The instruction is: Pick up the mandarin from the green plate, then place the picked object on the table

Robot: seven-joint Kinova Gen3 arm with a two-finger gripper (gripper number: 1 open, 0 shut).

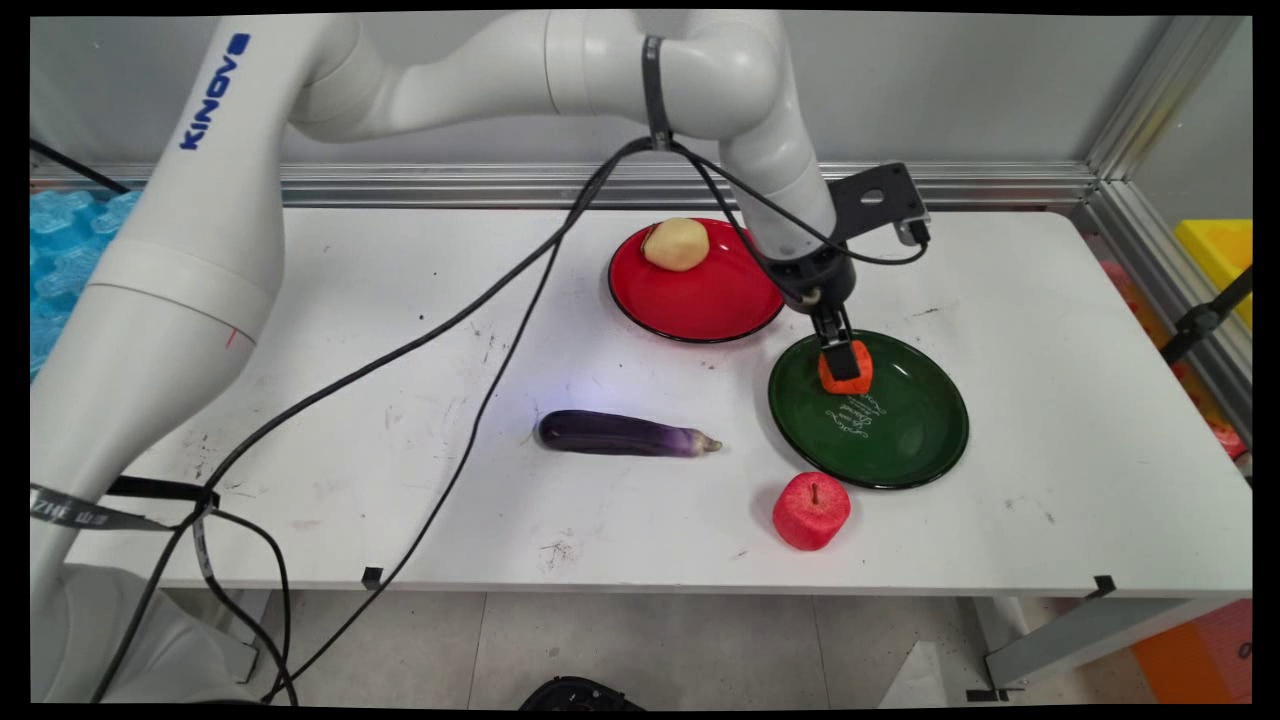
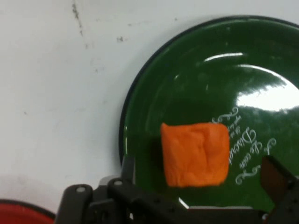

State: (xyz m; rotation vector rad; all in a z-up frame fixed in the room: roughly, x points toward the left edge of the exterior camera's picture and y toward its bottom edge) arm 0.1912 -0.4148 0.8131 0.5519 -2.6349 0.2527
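Note:
An orange block (image 1: 846, 376) (image 2: 195, 154) lies on the far-left part of a green plate (image 1: 900, 440) (image 2: 196, 74) with white lettering. My gripper (image 1: 840, 352) (image 2: 199, 164) hangs right over the block and is open. One of its fingers (image 2: 276, 179) stands on each side of the block, with a gap between each finger and it. The block rests on the plate.
A red plate (image 1: 700, 300) behind and to the left holds a yellowish potato (image 1: 676, 244). A purple eggplant (image 1: 625, 434) lies left of the green plate, and a red apple (image 1: 811, 510) sits near the front edge. Black cables hang across the table's left half.

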